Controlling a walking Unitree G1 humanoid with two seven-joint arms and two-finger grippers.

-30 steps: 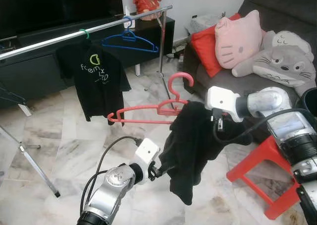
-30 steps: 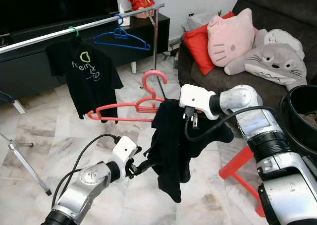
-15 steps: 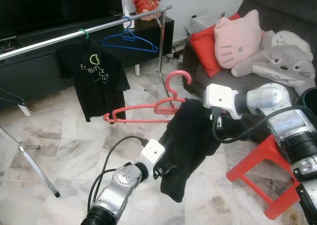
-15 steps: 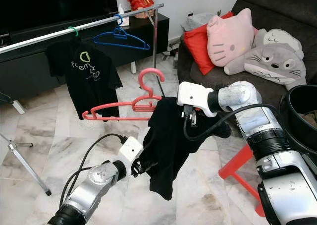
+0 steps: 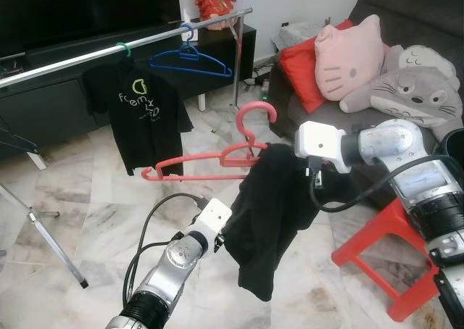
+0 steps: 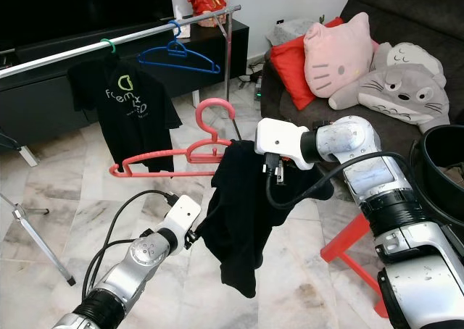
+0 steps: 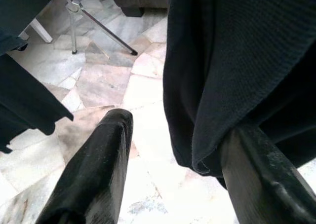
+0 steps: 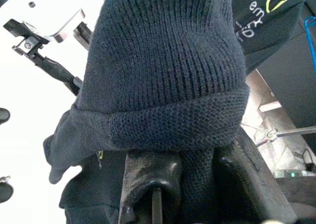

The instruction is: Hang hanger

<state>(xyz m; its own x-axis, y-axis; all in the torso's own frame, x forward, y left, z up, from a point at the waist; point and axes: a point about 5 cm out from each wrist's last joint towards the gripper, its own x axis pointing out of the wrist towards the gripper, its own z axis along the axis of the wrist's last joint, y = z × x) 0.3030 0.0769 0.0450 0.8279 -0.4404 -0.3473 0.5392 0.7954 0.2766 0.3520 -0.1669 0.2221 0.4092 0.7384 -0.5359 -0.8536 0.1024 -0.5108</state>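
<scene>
Red hanger (image 5: 217, 162) floats mid-air below the metal rail (image 5: 109, 50), which carries a black T-shirt (image 5: 138, 119) and blue hanger (image 5: 190, 59). My right pincer (image 6: 272, 171) clamps its dark garment (image 5: 272, 213), probably at the hanger's shoulder. Bar roughly level, hook up. Left pincer (image 7: 173, 150) spread, one finger under the hem.

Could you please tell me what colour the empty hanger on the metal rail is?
The empty plastic hanger on the metal rail is blue, clearest in the left eye view.
</scene>
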